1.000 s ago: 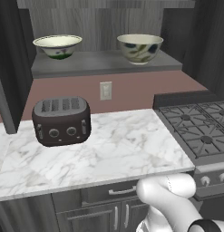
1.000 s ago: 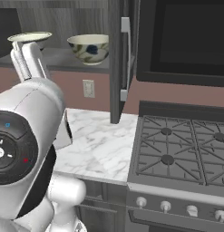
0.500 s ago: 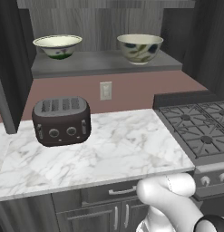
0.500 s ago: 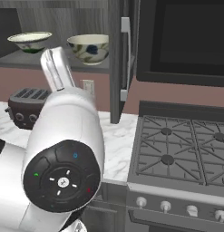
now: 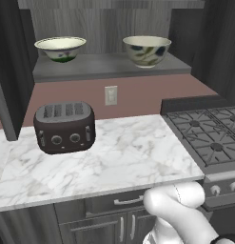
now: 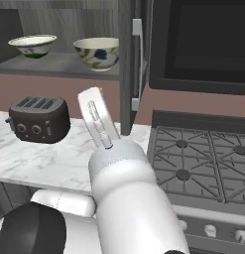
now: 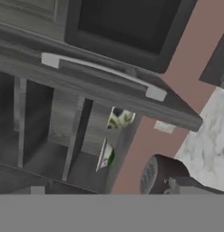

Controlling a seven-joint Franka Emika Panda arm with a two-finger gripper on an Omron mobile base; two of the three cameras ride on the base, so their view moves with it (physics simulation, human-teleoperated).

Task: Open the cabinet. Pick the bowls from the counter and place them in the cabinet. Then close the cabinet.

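Both bowls sit inside the open cabinet (image 5: 109, 71) on its lower shelf: the smaller bowl (image 5: 60, 48) with the green mark to the left, the larger bowl (image 5: 146, 50) to the right, well apart from each other and upright. The desk (image 5: 119, 162) carries only the toaster (image 5: 64, 126), so the placing step reads as finished and closing the doors is what remains. Over the last second the arm has swung across the right base view, from low on the left to the middle of the picture, and the hand has turned toward the right-hand door (image 6: 127, 59), which stands edge-on beside the shelf. In the hand view that door's long silver handle (image 7: 102, 73) runs across the upper part of the picture, with the bowls glimpsed past the door's edge. The end effector is spread as wide as it goes and has nothing in it. The shift suggests the arm is lining up to push or pull this door shut.
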